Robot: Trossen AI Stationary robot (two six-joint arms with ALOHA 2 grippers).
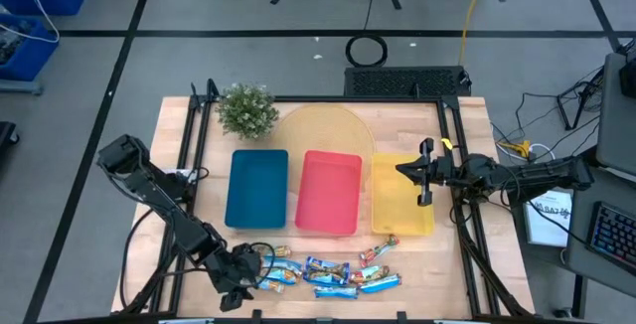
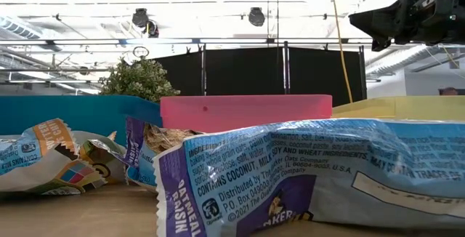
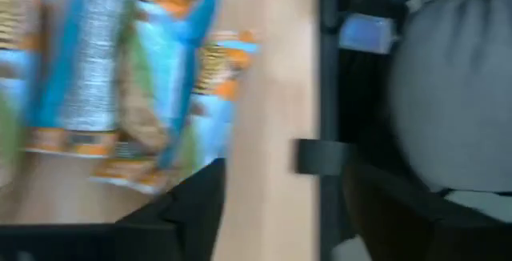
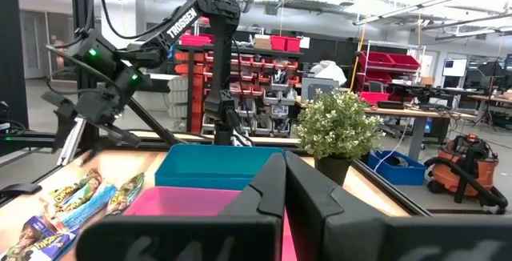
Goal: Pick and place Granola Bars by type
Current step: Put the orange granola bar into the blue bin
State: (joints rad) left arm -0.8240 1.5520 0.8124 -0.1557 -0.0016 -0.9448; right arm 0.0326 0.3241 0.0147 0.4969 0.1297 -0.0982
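The left hand (image 1: 241, 282) was found low at the bars (image 1: 328, 274), its jaws opening, while the right hand (image 1: 425, 177) was held clenched, empty, over the yellow tray (image 1: 386, 220).

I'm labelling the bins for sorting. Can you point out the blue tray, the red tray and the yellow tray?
blue tray (image 1: 256, 190): high view, bare floor.
red tray (image 1: 329, 193): high view, bare floor.
yellow tray (image 1: 397, 215): high view, bare floor.

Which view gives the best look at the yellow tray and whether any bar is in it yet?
The high view: it looks straight down into the yellow tray, whose visible floor holds no bar, though the right gripper hangs over part of it. The low view shows only its side wall. Neither wrist view shows it.
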